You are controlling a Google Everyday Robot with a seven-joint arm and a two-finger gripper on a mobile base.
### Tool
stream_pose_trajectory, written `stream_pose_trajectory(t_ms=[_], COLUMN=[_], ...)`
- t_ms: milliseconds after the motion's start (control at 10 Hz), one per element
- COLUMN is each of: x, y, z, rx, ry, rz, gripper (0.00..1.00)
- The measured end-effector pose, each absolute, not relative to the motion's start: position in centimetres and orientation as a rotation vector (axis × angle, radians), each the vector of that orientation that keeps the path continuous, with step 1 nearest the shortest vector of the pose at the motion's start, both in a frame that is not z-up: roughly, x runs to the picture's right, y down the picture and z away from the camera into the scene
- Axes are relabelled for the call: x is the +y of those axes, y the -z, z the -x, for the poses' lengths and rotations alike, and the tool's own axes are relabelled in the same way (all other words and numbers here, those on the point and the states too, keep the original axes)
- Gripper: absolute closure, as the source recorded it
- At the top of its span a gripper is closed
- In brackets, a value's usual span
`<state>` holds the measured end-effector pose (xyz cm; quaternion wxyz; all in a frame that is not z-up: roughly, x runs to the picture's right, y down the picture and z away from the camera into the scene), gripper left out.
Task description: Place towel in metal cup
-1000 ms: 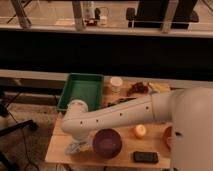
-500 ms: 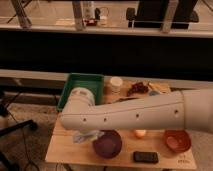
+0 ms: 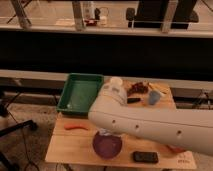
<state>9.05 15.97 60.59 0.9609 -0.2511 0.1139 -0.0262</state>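
My white arm (image 3: 150, 125) fills the lower right and bends at an elbow near the table's middle. The gripper is hidden behind the arm, somewhere over the front of the table. A small pale patch (image 3: 102, 132) shows under the arm, just above the purple bowl (image 3: 107, 146). I cannot tell whether it is the towel. A bluish-grey cup (image 3: 154, 97), apparently the metal cup, stands upright at the back right of the wooden table (image 3: 70, 147).
A green tray (image 3: 80, 92) sits at the back left. An orange stick-like item (image 3: 76, 126) lies left of the arm. A white container (image 3: 116, 81), dark food items (image 3: 137, 89) and a black phone-like object (image 3: 145, 157) are also on the table.
The arm has swung up and toward the camera and now covers more of the table. The pale bundle seen at the front left a second ago is gone from there.
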Motion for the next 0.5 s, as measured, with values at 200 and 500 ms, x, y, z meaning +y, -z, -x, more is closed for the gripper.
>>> stream_pose_trajectory(t_ms=[200,500], x=[14.0,10.7], y=[-61.7,-65.4], z=[-13.9,-20.9], rx=[0.26,0.301], ry=[0.019,-0.045], rz=[0.505,0.524], gripper=[1.0,1.0])
